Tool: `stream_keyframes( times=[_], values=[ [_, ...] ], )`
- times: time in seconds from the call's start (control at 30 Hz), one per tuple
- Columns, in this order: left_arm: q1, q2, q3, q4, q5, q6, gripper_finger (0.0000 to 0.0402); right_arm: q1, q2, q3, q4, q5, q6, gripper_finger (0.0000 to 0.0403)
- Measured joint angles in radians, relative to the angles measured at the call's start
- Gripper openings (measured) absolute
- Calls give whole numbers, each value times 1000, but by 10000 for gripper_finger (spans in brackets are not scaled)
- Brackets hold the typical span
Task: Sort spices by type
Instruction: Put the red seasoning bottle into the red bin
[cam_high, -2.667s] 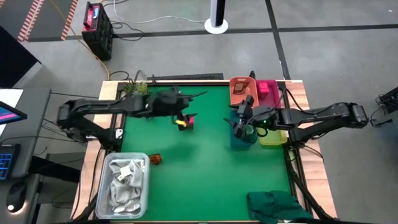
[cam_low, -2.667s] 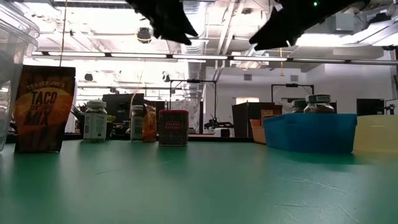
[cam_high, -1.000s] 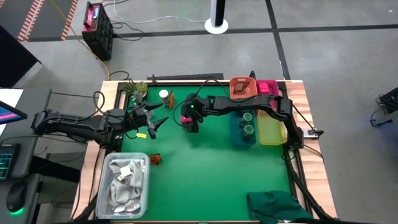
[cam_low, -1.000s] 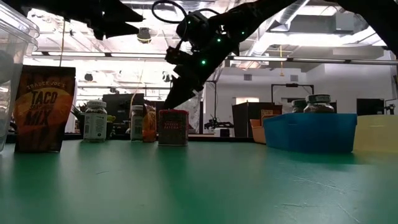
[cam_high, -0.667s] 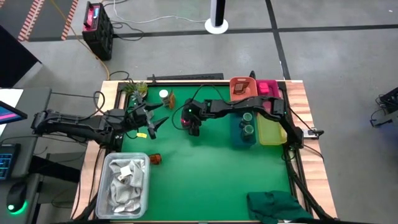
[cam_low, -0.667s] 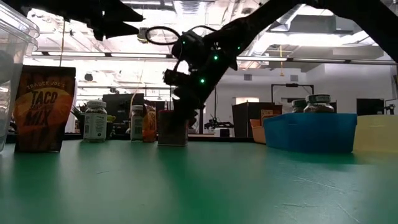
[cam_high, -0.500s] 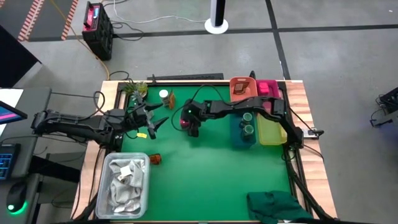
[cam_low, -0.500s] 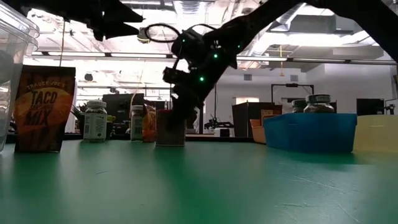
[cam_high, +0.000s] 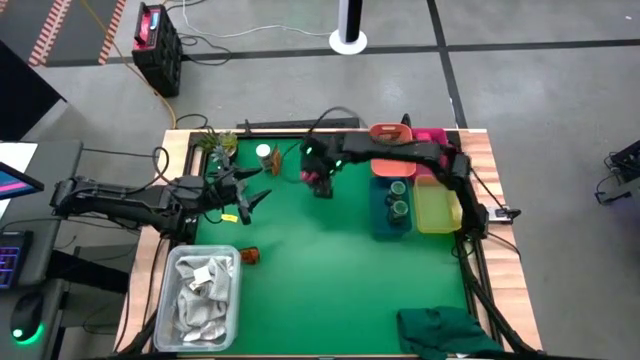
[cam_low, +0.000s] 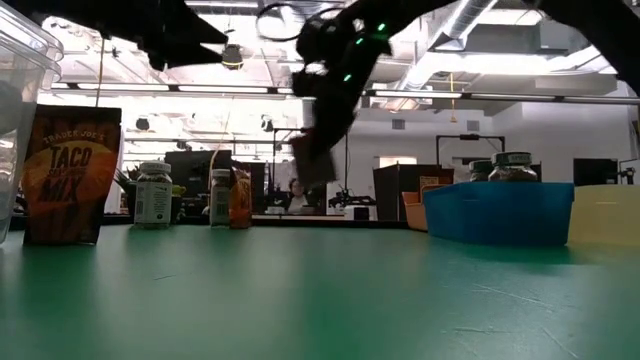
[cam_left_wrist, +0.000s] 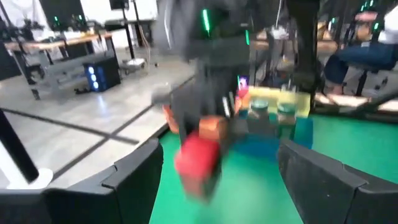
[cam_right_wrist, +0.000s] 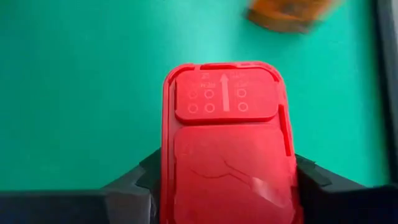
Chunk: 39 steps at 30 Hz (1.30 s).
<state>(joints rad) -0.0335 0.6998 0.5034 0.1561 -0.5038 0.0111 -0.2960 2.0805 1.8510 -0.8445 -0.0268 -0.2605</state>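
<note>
While two jars (cam_high: 397, 196) in blue bin (cam_high: 384, 224), red box (cam_right_wrist: 227, 143) in right tool (cam_high: 319, 181).

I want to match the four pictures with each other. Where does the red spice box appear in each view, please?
High view: red spice box under the right gripper, left of the blue bin.
Low view: blurred box lifted off the table, left of the blue bin.
Left wrist view: blurred box, blue bin behind it.
Right wrist view: its red lid fills the centre, between the gripper's fingers.
Shared landmark: the blue bin, absent only from the right wrist view.
</note>
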Motion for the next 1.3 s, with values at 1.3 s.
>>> stream_keyframes(
  times=[1.3],
  values=[
    [-13, 117, -76, 84, 66, -147, 302, -260, -899, -952, -140, 655, 725, 228]
  ],
)
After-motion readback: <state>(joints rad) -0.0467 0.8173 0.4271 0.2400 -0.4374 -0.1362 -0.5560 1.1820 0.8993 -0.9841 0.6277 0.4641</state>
